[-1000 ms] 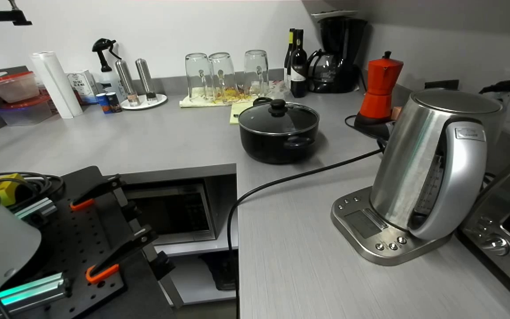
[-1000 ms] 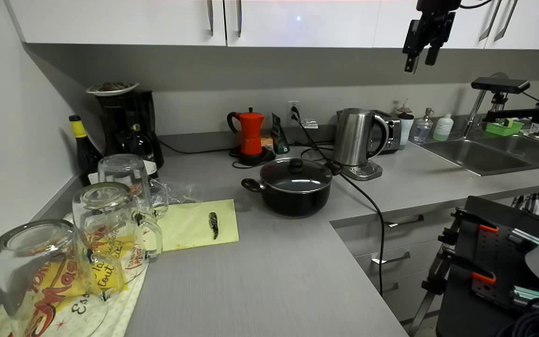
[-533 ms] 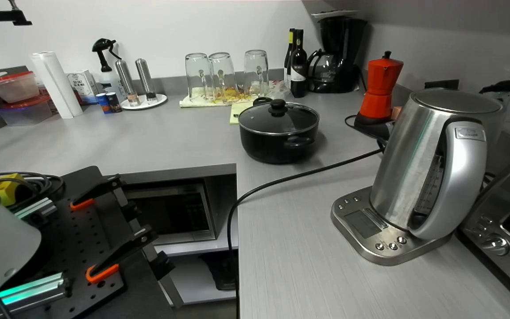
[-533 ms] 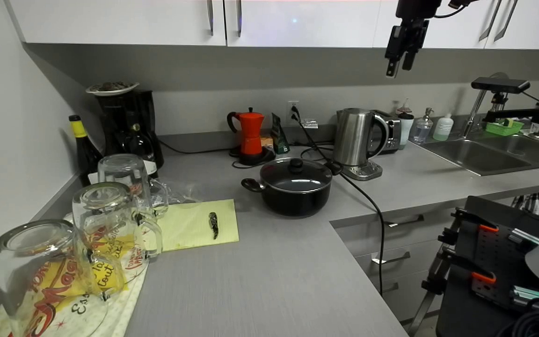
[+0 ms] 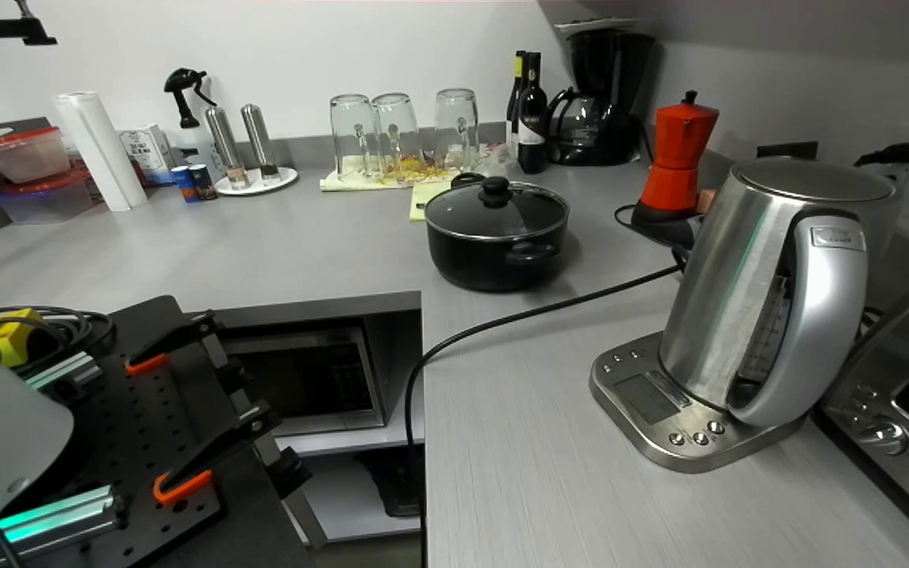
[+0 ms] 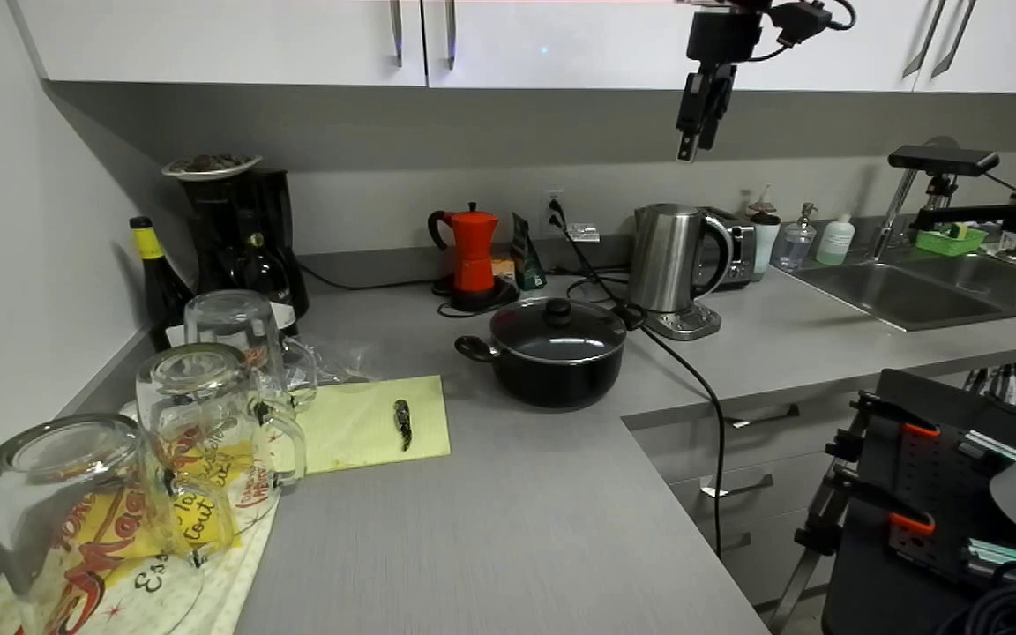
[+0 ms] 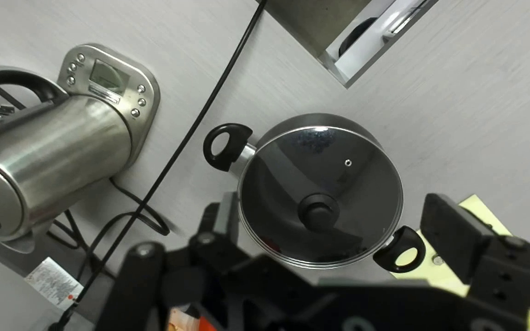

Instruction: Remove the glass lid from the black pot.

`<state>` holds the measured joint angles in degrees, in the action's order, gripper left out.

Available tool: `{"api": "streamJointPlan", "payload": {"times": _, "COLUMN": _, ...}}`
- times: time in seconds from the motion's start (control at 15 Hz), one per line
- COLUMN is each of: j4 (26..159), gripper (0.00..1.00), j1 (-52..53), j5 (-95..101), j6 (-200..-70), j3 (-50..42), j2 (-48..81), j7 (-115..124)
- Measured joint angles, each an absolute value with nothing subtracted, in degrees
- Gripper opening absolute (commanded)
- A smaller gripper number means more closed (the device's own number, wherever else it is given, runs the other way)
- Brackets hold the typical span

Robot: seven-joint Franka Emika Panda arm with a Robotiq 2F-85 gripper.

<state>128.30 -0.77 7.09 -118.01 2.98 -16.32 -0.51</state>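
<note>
Wrist view, looking nearly straight down: grey counter [image 7: 467,115] spreads under everything. Steel kettle [image 7: 67,147] on its base takes the L side of the frame, well apart from the pot. Black pot [image 6: 558,381] next, on the counter nr ctr of an exterior view; from the wrist its long axis, handle to handle, slants upr L to lwr R. Glass lid [image 7: 325,179] is on it, flat over the mouth, R of ctr in the wrist frame; round disc, same width every way across, face up. Gripper [image 7: 331,211] hangs high, upr R of an exterior view, fingers [image 7: 453,239] pointing down; wrist cam has them spread wide, i.e. released, lid showing between them in that frame, w/ a clear gap below the tips in the exterior view. Red moka pot [image 6: 474,251] stands upright behind the pot, just above ctr. Small bits: upr-L handle [image 7: 237,145] juts toward the kettle side, lwr-R handle [image 7: 390,250] opposite. Black knob [image 7: 319,216], mid-lid, pts up; tiny metal-ringed vent [image 7: 348,162] sits above and R of it.
</note>
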Motion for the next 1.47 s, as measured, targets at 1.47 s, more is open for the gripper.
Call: {"api": "streamJointPlan", "payload": {"times": 1.47, "j4": 105.8, "gripper": 1.0, "j1": 0.0, "j5": 6.8, "j6": -126.6, "j3": 3.0, "j2": 20.5, "j7": -12.8}}
